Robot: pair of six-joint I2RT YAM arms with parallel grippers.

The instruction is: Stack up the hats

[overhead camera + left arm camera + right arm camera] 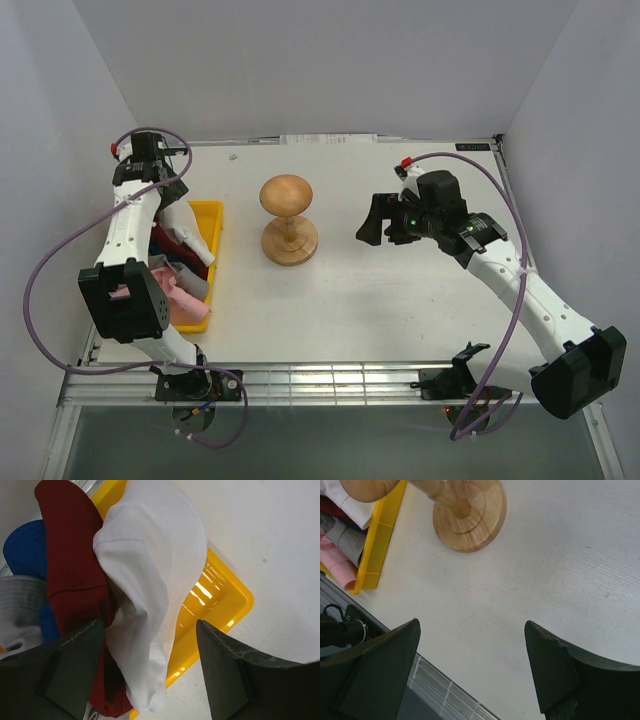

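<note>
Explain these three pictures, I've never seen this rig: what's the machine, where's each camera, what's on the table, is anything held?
Two robot arms are bolted at the table's near edge, each ending in a two-finger gripper. The wide picture looks down from above and behind them. The other two come from wrist cameras; the dark wedges at the bottom are each gripper's own fingers. On the table: a wooden stand and a yellow tray piled with hats: a red hat, blue hat, grey hat, pale hat. The left gripper hangs open over the pale hat; the right gripper is open over bare table near the stand. Nothing is held.
</note>
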